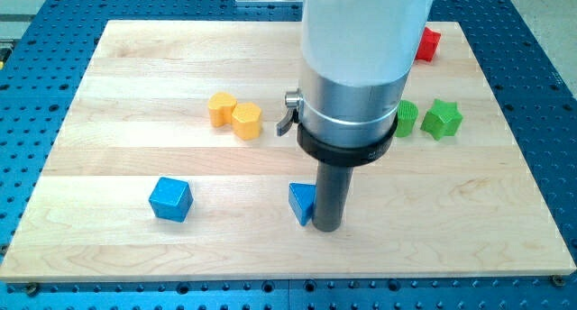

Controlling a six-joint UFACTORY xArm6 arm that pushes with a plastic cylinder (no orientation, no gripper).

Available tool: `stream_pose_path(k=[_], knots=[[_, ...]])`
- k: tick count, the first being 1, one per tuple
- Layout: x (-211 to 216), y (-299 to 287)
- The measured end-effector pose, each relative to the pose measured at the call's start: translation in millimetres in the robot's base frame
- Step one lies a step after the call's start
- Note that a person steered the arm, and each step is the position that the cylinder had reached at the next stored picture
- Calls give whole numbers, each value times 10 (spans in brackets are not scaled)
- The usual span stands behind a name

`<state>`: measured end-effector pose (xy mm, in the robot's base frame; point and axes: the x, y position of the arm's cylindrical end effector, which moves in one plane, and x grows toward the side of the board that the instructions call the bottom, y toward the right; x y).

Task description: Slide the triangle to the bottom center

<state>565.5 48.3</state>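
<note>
Nearest the view's bottom, my tip (326,227) rests on the wooden surface (108,247), touching the right side of the blue triangle (301,202), which sits just right of centre near the bottom edge. No pincer exists here, only the rod. A blue cube (170,199) lies well left. Farther up: two yellow blocks (234,114) touching, two green blocks (430,118), and a red block (426,43) partly hidden.

Setting: robotics laboratory bench. Evidence: pale wooden board (135,85) on a blue perforated metal table (36,76), small coloured plastic blocks, a white-and-silver robot arm (356,67) overhead.
</note>
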Motion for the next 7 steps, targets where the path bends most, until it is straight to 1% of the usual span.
stream_pose_path(k=[1, 2, 3, 4, 5, 6, 7], knots=[[-373, 312], [-441, -27], [-174, -58], [-557, -465], [-819, -1471], [-591, -1970], [-419, -1967]])
